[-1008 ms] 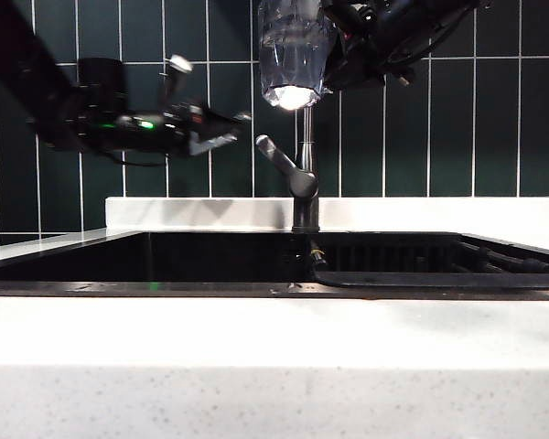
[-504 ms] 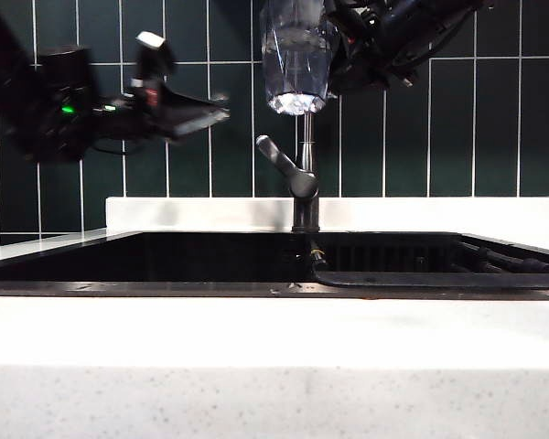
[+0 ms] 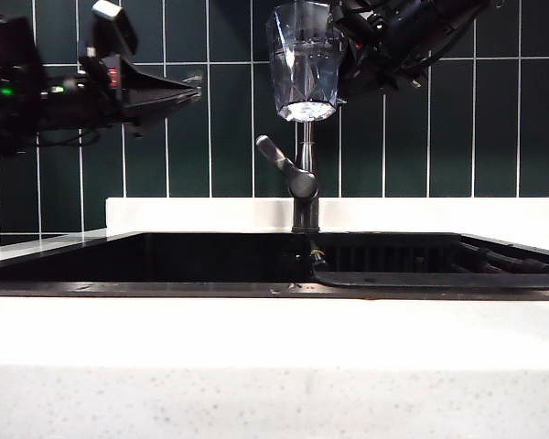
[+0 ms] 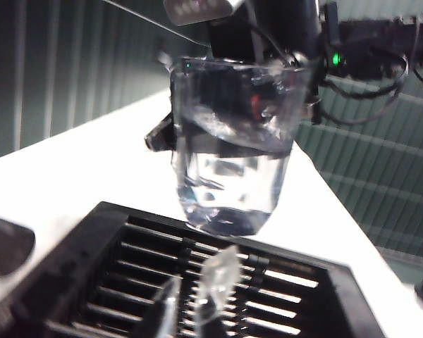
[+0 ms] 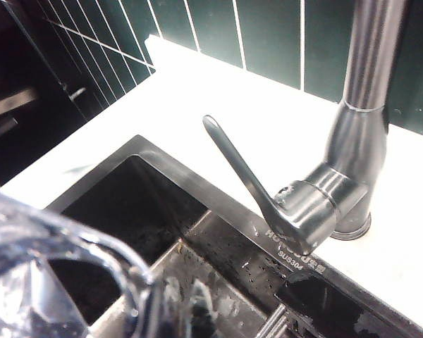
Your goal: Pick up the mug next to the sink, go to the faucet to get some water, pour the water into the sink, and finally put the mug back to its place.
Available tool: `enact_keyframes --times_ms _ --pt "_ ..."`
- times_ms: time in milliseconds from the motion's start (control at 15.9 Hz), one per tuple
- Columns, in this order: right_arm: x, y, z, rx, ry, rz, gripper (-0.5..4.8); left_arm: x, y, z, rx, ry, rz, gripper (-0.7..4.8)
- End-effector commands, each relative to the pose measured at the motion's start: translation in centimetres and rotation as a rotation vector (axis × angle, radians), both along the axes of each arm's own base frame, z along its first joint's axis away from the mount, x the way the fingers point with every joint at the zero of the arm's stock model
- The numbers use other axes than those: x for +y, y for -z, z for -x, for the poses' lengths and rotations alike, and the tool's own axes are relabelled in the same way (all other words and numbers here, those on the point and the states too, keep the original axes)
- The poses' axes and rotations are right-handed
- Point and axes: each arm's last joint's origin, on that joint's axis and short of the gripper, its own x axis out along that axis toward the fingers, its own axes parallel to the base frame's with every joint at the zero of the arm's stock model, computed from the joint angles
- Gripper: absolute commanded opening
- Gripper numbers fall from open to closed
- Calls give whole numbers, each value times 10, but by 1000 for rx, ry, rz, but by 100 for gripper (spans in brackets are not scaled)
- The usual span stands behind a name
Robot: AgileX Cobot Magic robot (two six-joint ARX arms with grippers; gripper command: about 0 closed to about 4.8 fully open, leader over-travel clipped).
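High above the matte black rectangular sink (image 3: 210, 261), the right claw (image 3: 348, 55) grips the clear faceted plastic mug (image 3: 304, 62), upright with water inside, in front of the tall slim grey metal faucet (image 3: 300, 178). Well apart, opposite the mug, the left claw (image 3: 190, 89) hangs empty, fingers nearly together, above the left part of the sink.

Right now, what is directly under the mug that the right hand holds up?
Under the mug, held by the right hand, is the black sink, with the faucet pipe and lever behind. The left hand hovers apart. The faucet's spout is out of view above.
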Motion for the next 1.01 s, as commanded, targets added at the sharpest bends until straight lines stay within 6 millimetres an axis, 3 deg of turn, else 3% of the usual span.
enact_keyframes --times_ms 63,252,441,630,819,1008 --pt "0 -7 4 -40 -26 23 -4 -5 -9 36 -79 4 7 -6" --pt "-1 -5 5 -38 -32 47 -4 -8 -27 73 -106 -4 28 -6" --pt "-3 0 10 -14 -36 130 -4 -7 -41 89 -55 -12 54 -6" --pt "-7 -3 20 -8 -29 216 -4 -19 -43 99 -18 69 31 -5" --pt "-17 -18 41 -70 34 269 -4 -28 -32 115 14 67 56 -5" --pt "-23 -9 54 -76 88 350 -4 -28 -28 119 33 65 54 -5"
